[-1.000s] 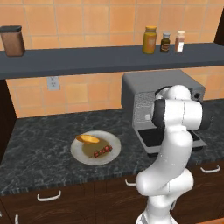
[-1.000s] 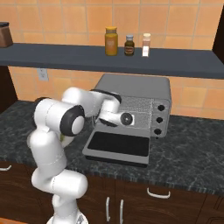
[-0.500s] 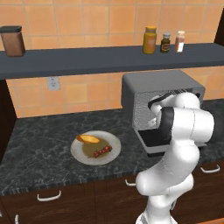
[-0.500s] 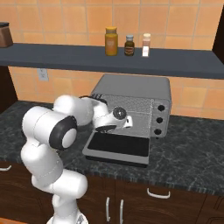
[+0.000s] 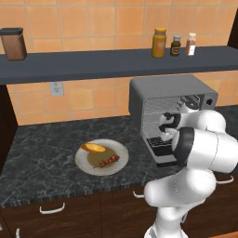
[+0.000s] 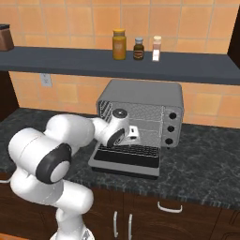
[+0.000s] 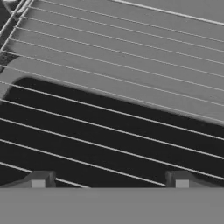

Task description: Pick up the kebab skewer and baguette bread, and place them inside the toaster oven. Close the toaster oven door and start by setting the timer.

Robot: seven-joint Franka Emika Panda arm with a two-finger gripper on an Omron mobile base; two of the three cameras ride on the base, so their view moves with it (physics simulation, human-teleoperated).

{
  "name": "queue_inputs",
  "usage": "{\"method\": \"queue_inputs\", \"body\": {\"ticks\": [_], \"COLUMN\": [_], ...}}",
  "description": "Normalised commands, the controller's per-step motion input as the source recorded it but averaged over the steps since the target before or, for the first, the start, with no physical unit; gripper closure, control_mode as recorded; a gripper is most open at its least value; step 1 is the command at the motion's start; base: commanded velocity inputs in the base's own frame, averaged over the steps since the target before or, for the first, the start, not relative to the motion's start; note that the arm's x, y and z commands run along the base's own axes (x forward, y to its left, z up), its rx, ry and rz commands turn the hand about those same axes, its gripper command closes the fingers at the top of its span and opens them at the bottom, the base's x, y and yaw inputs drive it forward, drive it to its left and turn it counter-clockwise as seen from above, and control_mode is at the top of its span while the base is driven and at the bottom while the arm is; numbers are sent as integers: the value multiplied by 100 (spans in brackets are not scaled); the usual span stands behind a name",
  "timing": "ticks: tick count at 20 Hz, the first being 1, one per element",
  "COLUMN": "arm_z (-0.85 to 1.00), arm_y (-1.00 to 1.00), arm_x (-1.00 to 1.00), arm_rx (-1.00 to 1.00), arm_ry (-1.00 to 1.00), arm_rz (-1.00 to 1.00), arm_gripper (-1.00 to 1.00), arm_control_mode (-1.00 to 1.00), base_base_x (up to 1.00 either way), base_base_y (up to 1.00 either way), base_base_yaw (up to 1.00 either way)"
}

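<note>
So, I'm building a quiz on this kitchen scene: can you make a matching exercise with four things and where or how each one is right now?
Things:
1. kebab skewer
2. toaster oven door
3. gripper
4. orange-lidded jar

States or places:
a. folded down flat on the counter
b. on the dark wall shelf
c. open, empty, at the oven's wire rack
d. on the plate beside the baguette bread

Pairs: 1-d, 2-a, 3-c, 4-b
</note>
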Motion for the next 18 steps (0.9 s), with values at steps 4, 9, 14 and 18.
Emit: {"method": "queue_inputs", "body": {"ticks": [4,9,14,18], "arm_z": [-78,-38,100,100], "arm_y": [-8,-7,48,100], "arm_x": [-100,-100,-100,-35], "arm_rx": [-7,-4,1,0], "arm_ry": [30,27,-17,-12], "arm_rz": [0,0,0,1], "arm_gripper": [-100,-100,-100,-100], "arm_control_mode": [-100,-100,-100,-100], "base_base_x": [0,0,0,0], "base_base_y": [0,0,0,0], "base_base_yaw": [0,0,0,0]}}
